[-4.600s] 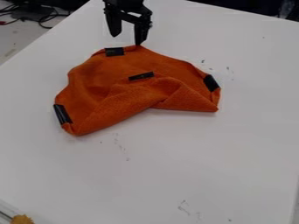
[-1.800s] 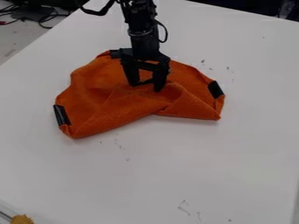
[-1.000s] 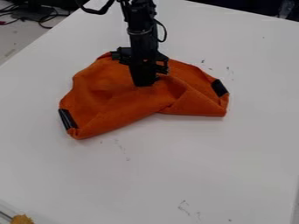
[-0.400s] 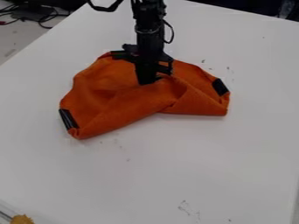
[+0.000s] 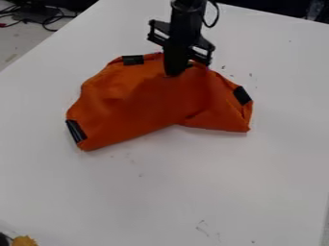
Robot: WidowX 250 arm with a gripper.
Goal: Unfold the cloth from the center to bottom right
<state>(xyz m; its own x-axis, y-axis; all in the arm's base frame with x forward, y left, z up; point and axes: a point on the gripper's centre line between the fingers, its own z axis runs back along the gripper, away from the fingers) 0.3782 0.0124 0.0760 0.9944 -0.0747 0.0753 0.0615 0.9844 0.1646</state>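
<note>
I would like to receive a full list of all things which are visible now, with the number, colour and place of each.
cloth: one, orange, on the table, partly folded
strips: three visible, black, at the cloth's left, upper and right edges
table: one, white, under the cloth
marks: several, grey, scattered on the table
lumpy thing: one, yellow-brown, bottom left corner, kind unclear
dark thing: one, black, beside it at the left edge, kind unclear
cables: several, mostly dark, upper left, beyond the table
floor: one, grey, upper left
gripper: one, black, at the cloth's upper part
arm: one, black, entering from the top edge
</note>
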